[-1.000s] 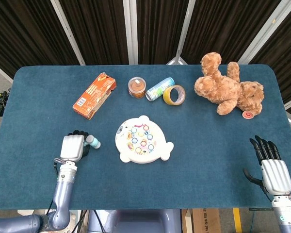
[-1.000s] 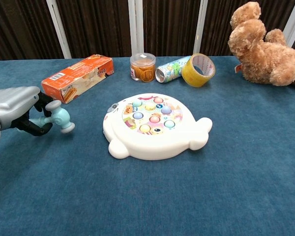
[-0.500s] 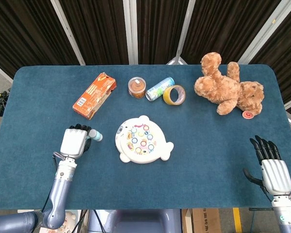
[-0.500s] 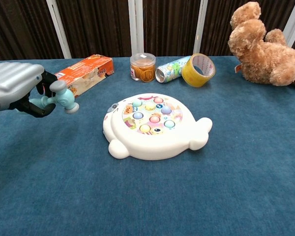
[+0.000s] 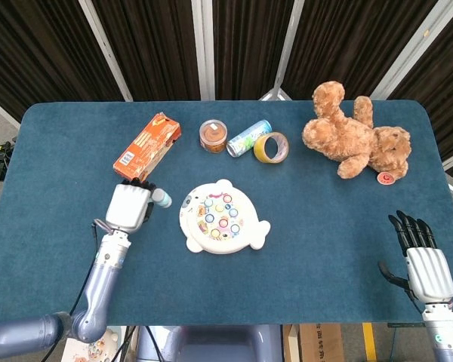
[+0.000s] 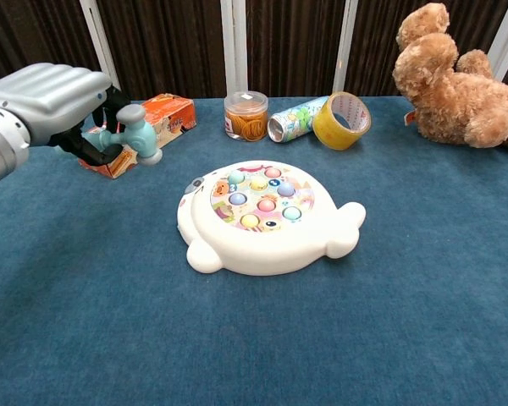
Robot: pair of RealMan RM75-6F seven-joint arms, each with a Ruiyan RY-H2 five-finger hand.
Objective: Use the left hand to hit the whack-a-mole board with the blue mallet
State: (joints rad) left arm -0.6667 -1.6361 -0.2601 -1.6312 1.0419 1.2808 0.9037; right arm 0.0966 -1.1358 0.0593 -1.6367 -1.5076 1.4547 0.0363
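The right robot hand is hovering at the table's 5 o'clock corner, fingers straight and apart, holding nothing. The left robot hand is gripping the blue mallet, hovering at 9 o'clock of the whack-a-mole board. At 10 o'clock, an orange box is lying.

My head view looks steeply down on the whole counter. My chest view sits low and near, facing across it. Both share the board, mallet and left hand.
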